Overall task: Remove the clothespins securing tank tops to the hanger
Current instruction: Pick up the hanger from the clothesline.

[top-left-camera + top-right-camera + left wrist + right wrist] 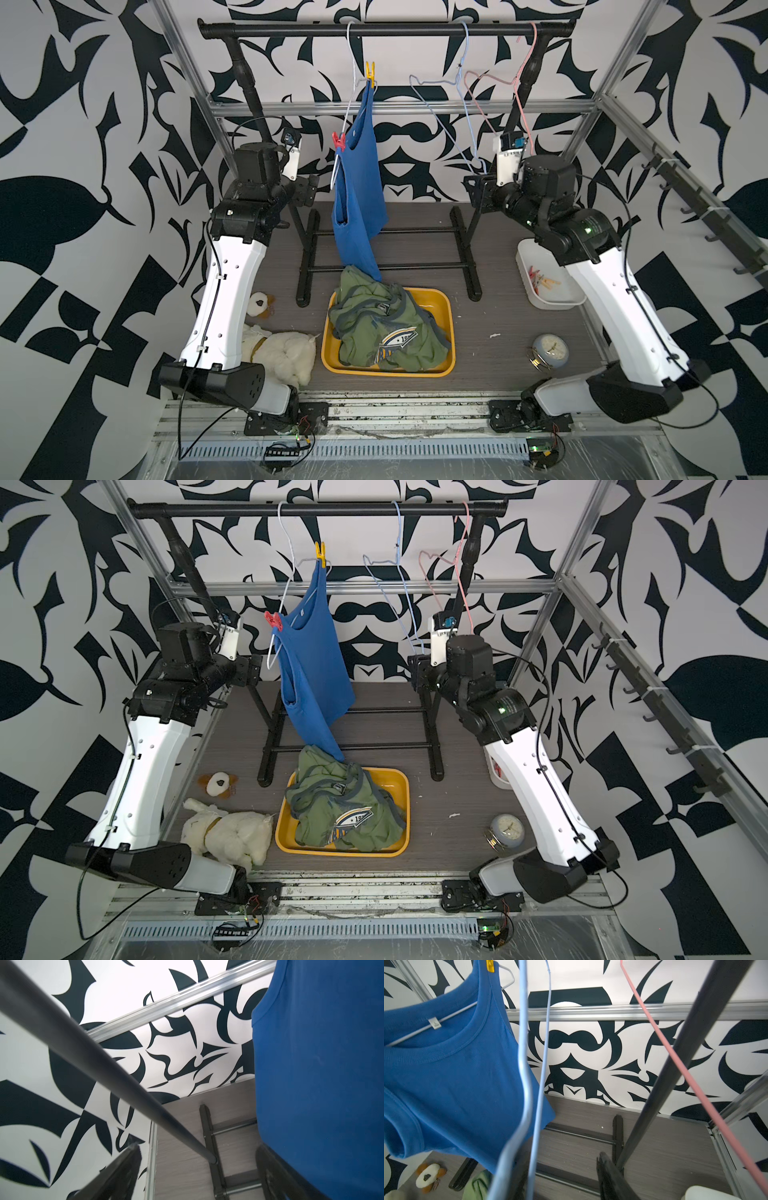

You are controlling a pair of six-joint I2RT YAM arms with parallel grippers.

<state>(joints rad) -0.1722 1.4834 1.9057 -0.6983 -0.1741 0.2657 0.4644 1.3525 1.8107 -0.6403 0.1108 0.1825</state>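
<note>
On the rack (291, 30), the blue top (357, 195) hangs by a yellow pin (370, 74) and a red pin (340, 140); green tops (386, 332) fill the tray (441, 306), freed pins (544, 281) the bin (524, 259). My left gripper (309, 190) and right gripper (477, 191) gape empty; two pins to go, I judge.

Bright, even light, soft shadows on the worktop (498, 353), top views bowed at the edges, hanger wires (525, 1084) and black pole (83, 1057) blurred near the wrist lenses.
</note>
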